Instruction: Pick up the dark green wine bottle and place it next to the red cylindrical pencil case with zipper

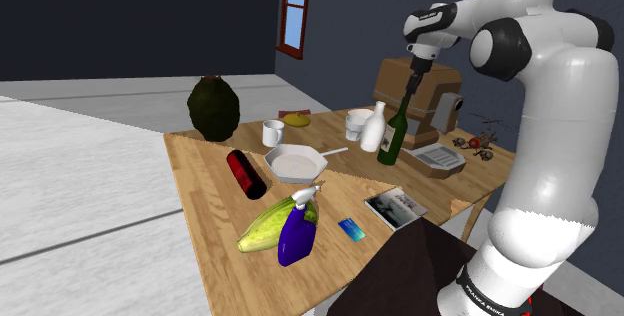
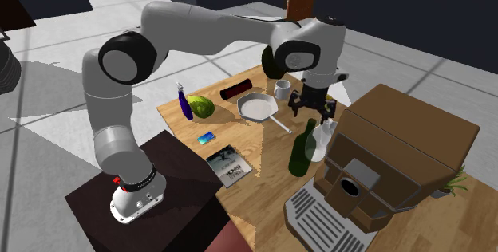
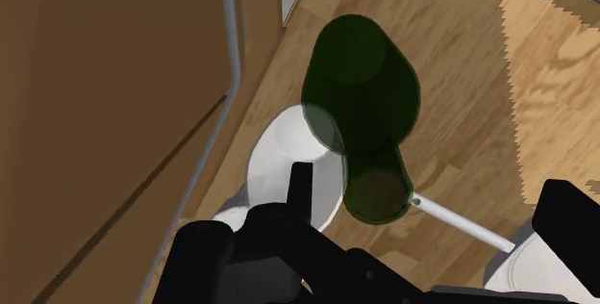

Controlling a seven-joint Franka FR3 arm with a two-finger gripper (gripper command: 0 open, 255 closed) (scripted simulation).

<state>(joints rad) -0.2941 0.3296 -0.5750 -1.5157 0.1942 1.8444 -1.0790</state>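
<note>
going left to right in the shoulder view: the red pencil case (image 1: 245, 174) lies on the wooden table (image 1: 200, 179), with a white pan (image 1: 295, 165) next to it. well off to the right, the dark green wine bottle (image 1: 393, 136) stands upright just beside a white bottle (image 1: 377, 129), in front of a brown coffee machine (image 1: 420, 89). the gripper (image 1: 413, 84) hangs right over its neck, but the fingers are hard to make out there. in the wrist view the fingers (image 3: 298, 189) are clearly apart, with the bottle top between them and untouched, and the right one is cut off by the edge. in the second exterior view the pencil case peeks out just behind the pan.
</note>
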